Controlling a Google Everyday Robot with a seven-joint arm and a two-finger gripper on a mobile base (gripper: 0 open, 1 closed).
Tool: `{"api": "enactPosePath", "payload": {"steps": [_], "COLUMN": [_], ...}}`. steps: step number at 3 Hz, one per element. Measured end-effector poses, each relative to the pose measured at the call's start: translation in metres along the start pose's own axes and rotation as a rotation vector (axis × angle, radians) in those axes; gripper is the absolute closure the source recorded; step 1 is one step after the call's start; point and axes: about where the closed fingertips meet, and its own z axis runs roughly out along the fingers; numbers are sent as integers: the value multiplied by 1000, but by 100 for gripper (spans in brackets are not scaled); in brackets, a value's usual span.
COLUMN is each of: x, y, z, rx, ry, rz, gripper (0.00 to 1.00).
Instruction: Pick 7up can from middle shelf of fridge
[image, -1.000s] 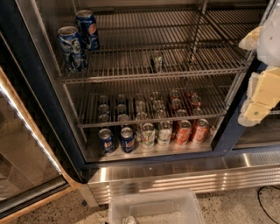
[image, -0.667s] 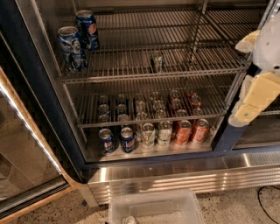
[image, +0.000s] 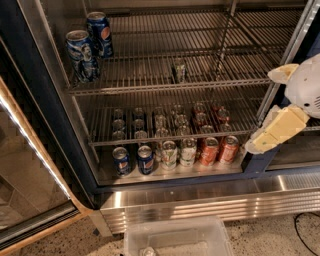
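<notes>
The 7up can (image: 179, 70), small and dark green with a silver top, stands alone toward the back of the middle shelf (image: 150, 86), about mid-width. This wire rack belongs to the fridge (image: 45, 95), whose dark blue frame and brushed-steel base fill the view. My gripper (image: 261, 111) hangs at the right edge, outside the fridge opening, right of and lower than the can. Its cream fingers (image: 275, 131) are spread apart and hold nothing.
Two blue Pepsi cans (image: 82, 54) stand at the left end of the shelf above. Lower racks hold several cans, with Pepsi (image: 131, 160), pale and orange-red cans (image: 219, 150) in front. The glass door (image: 30, 170) is swung open at left. A clear plastic bin (image: 177, 239) sits on the floor below.
My gripper has shifted a little to the left and down along the fridge's right post. The cans have not moved.
</notes>
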Motion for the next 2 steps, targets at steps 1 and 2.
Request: {"api": "enactPosePath", "payload": {"steps": [1, 2], "x": [-3, -6], "y": [0, -4], "z": [1, 17], "rx": [4, 29], "ry": [-9, -83], "rz": [-3, 25], "gripper": [0, 0]}}
